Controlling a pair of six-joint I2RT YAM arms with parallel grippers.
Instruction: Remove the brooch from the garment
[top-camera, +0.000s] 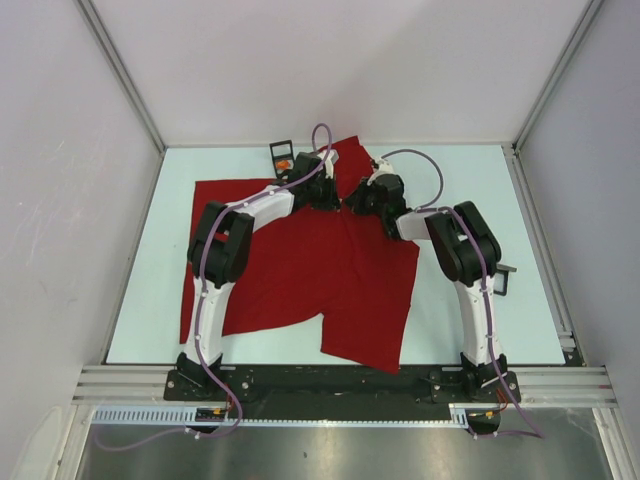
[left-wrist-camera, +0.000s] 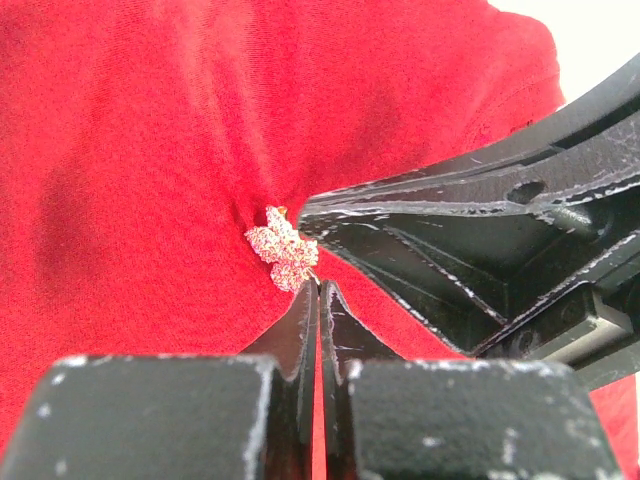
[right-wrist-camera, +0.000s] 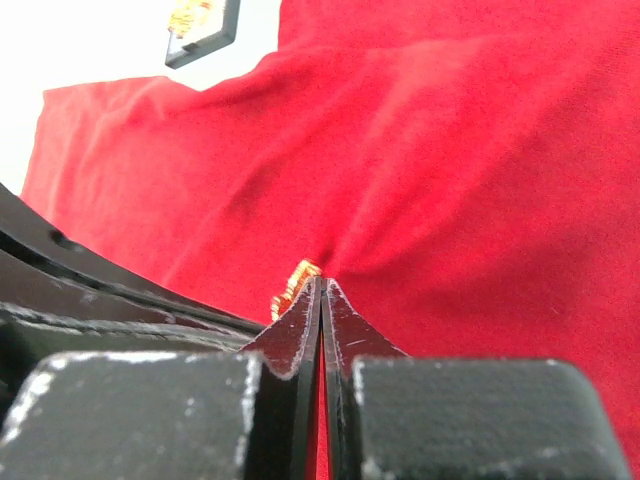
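Over a puckered red garment (left-wrist-camera: 150, 150), the left gripper (left-wrist-camera: 318, 288) and right gripper (right-wrist-camera: 322, 285), jaws pressed together, are meeting tip-first at a small sparkly brooch (left-wrist-camera: 283, 260).

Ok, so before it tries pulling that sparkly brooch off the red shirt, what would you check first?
1. Is the brooch in view on the garment: ok, it sits in puckered cloth.
2. Is the left gripper at the brooch: ok, it is shut, with its tips at the brooch's lower edge.
3. Does the left gripper actually hold the brooch: cannot tell, the tips hide the contact.
4. Is the right gripper pinching cloth: ok, it is shut and folds run to its tips beside the brooch.
5. Are the grippers clear of each other: cannot tell, they nearly meet.
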